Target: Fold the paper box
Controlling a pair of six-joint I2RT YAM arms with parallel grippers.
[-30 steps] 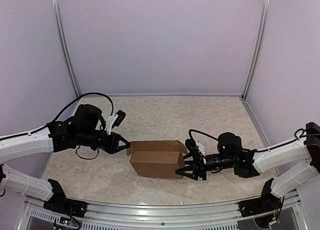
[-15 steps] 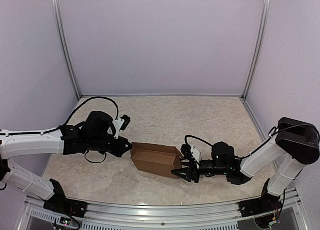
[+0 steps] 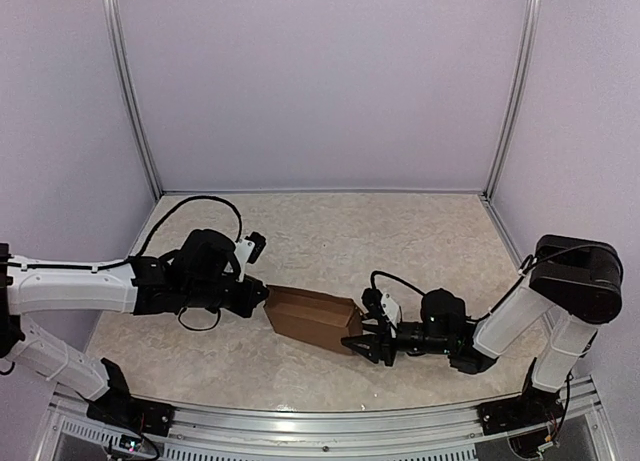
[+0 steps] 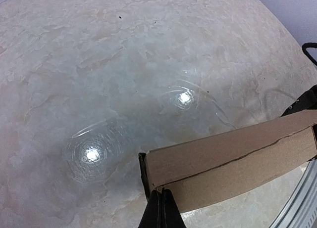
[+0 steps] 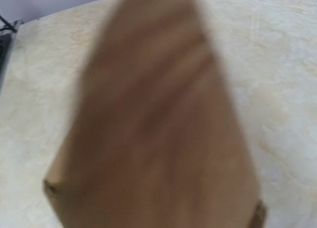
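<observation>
Arms low, reaching inward; left hand [image 3: 258, 294] closed, right hand [image 3: 365, 346] fingers apart.

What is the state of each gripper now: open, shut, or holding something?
Left gripper: shut, tips at one end of the box.
Right gripper: at the other end of the box; open or gripping cannot be told.

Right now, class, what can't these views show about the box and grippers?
- Top view: right gripper too small to judge its grip on the paper box.
- Right wrist view: box blurred, fills the middle of the frame, hiding that gripper.
- Left wrist view: frame edge cuts off the box's far end.
</observation>
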